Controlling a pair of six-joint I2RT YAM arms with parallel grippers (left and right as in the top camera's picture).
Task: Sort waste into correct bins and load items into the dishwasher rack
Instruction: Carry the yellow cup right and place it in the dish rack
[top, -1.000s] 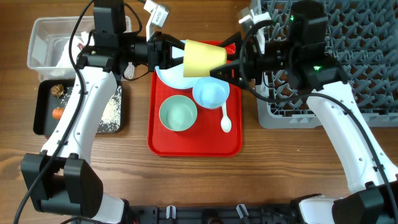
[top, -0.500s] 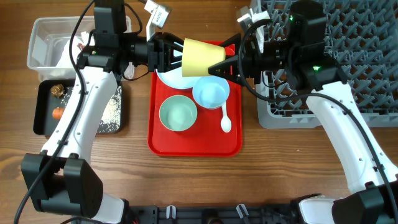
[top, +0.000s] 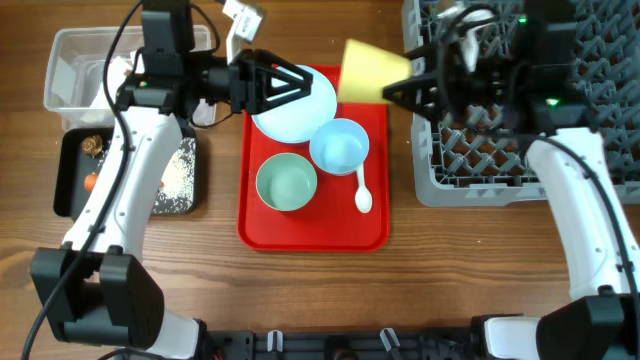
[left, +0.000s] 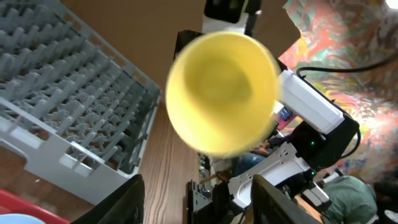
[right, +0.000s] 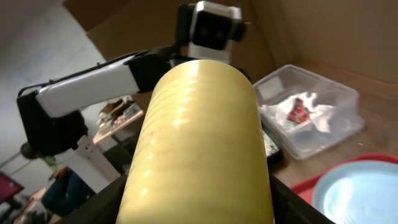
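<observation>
Red wrapper in clear tub, rice, carrot in black tray: sorting looked done. Right gripper pinched yellow cup beside dishwasher rack. Left gripper spread, empty, over plate. Plate, two bowls, spoon on red tray, unloaded.

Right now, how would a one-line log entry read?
right gripper: holds yellow cup aloft beside rack | left gripper: open, empty

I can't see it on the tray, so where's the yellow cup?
Overhead, the yellow cup is held sideways in the right arm's fingers, in the air between the red tray and the grey rack.
</observation>
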